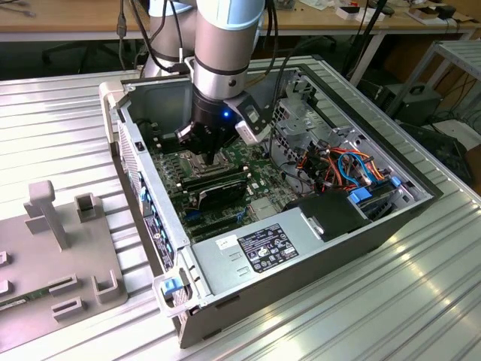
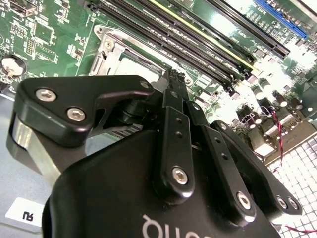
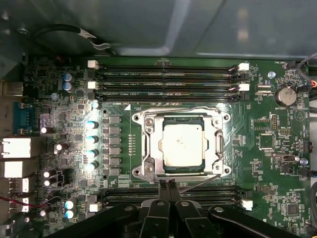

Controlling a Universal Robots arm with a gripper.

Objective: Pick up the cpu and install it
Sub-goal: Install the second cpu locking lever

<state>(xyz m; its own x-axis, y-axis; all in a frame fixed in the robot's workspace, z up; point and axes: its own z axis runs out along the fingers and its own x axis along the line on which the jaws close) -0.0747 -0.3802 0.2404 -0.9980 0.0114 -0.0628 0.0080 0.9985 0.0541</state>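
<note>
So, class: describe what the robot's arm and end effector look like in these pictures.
The arm is a pale blue-grey cylinder with a silver band, black cables running alongside and a small blue light. The end effector is black, with jointed linkage bars, silver screws and two slim fingers.

I see dull silver-grey cpu (image 3: 182,144) inside bright metal socket frame (image 3: 147,144), green motherboard (image 3: 267,163) around that frame, black memory slots (image 3: 163,79) with white end clips beside it, black gripper (image 3: 167,186), ribbed silver table (image 1: 391,301), orange and blue cables (image 1: 349,165)
</note>
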